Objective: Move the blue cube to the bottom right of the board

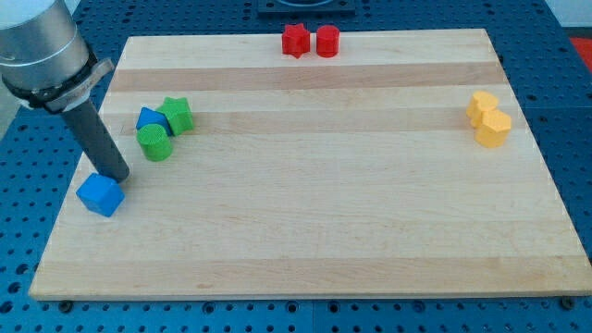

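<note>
- Camera view: blue cube [100, 195] near board [314, 250] left edge, at 9 o'clock
- My tip [118, 177], plain rod with no jaws, touching cube's 1 o'clock corner
- Step: approach; push toward 4 o'clock corner pending, calls for tip repositioned at cube's 10 o'clock side

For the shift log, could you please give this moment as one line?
tip touching blue cube, upper right | cube at board left edge | bottom right not reached

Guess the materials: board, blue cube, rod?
Board: pale wood, visible grain bands, matte. Blue cube: probably painted wood or plastic, flat uniform colour. Rod: dark, matte, maybe rubber or plastic; my tip sits at the cube's upper right.
</note>
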You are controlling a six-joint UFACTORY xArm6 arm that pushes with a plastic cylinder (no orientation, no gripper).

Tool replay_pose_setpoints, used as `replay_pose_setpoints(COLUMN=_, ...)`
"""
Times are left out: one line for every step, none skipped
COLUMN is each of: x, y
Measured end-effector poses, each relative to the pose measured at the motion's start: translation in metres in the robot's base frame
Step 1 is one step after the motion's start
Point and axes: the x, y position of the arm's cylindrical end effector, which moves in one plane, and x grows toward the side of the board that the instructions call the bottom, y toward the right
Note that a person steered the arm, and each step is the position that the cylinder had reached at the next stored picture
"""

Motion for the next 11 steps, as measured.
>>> replay_pose_setpoints(x=-0.006, y=-0.031)
replay_pose_setpoints(x=-0.010, y=-0.060)
replay_pose_setpoints(x=-0.005, y=-0.060)
replay_pose_setpoints(x=0.030, y=-0.055)
replay_pose_setpoints(x=0.037, y=-0.009)
replay_pose_setpoints(x=0.037, y=0.066)
replay_pose_setpoints(x=0.037, y=0.142)
replay_pose_setpoints(x=0.037, y=0.175)
replay_pose_setpoints(x=0.029, y=0.156)
replay_pose_setpoints(x=0.021, y=0.181)
replay_pose_setpoints(x=0.021, y=0.246)
